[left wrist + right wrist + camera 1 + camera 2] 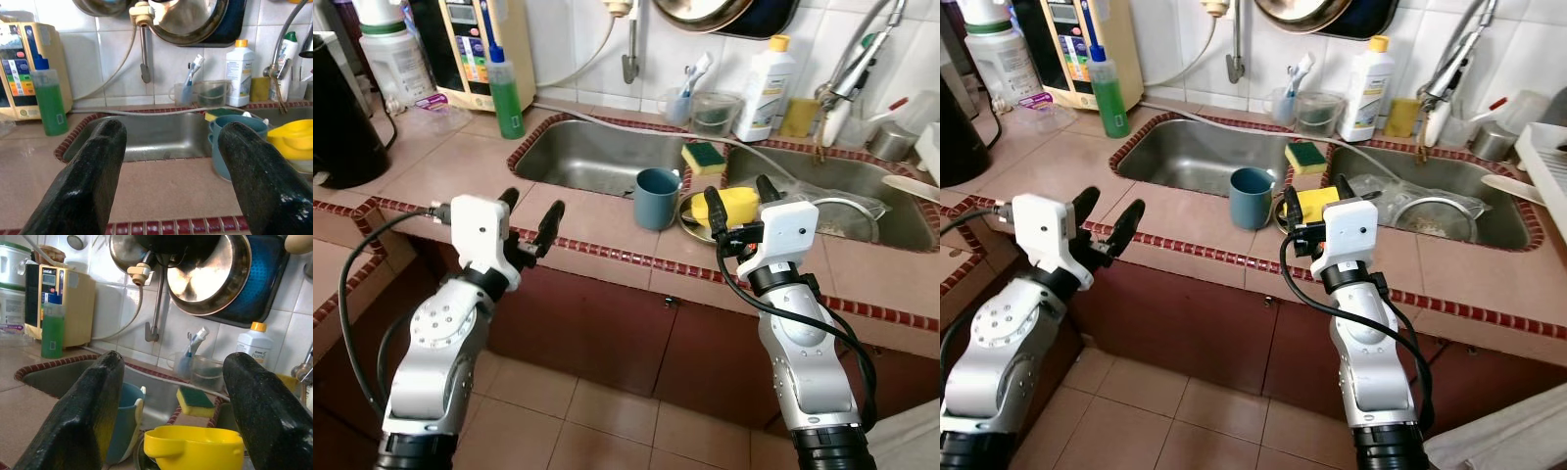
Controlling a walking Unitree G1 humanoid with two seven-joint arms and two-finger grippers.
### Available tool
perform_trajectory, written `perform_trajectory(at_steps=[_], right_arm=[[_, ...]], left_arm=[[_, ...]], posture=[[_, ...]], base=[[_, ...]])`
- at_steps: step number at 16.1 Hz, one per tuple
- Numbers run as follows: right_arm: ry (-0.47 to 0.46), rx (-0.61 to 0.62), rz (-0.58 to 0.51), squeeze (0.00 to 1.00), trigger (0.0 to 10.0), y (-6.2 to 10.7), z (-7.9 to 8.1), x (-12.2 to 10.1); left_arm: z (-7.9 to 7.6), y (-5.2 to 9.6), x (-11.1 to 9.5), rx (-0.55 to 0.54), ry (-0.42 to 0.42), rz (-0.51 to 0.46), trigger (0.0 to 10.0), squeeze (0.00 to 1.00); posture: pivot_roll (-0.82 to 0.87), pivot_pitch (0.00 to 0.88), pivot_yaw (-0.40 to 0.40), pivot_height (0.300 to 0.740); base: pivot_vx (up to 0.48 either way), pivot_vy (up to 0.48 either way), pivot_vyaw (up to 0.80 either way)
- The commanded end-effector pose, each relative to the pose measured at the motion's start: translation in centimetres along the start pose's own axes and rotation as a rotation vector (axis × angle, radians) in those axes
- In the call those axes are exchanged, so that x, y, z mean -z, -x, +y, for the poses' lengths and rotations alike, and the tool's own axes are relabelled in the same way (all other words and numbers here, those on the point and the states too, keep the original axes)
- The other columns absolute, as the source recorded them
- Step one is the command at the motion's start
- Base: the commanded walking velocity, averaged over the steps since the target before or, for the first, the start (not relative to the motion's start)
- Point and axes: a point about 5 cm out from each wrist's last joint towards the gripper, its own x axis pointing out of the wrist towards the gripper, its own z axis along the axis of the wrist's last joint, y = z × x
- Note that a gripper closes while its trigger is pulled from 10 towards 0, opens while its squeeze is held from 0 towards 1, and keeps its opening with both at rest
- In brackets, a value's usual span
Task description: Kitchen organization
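A blue cup [657, 197] stands upright on the counter ledge in front of the left steel sink's right end. Right beside it a yellow cup [732, 205] lies in a small steel dish [690, 212]. A yellow-green sponge [703, 157] rests on the divider behind them. My right gripper [741, 204] is open, held just in front of the yellow cup, which shows between its fingers [88, 406] in the right wrist view. My left gripper [529, 214] is open over the counter's front edge, to the left of the blue cup [234, 142], holding nothing.
Left sink [587, 157] and right sink [862, 206] are set in a tiled counter with a red rim. A green soap bottle [507, 93], a white bottle [762, 88], a toothbrush cup [680, 103] and a clear container [715, 113] line the back. A dark pot [342, 117] stands far left.
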Motion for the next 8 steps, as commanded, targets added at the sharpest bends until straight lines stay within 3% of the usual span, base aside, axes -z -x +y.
perform_trajectory(at_steps=[1,8], right_arm=[[0.005,0.006,-0.003,0.00,10.0,-0.09,-0.10,-0.13],[0.012,0.015,-0.003,0.00,10.0,0.00,-0.29,-0.13]], left_arm=[[-0.08,-0.16,-0.22,0.021,-0.008,-0.006,10.0,0.00],[0.02,-0.49,-0.30,0.034,-0.006,-0.008,10.0,0.00]], posture=[[-0.09,0.054,0.003,0.740],[-0.10,0.054,0.011,0.740]], base=[[0.000,0.000,0.00],[0.294,0.000,0.00]])
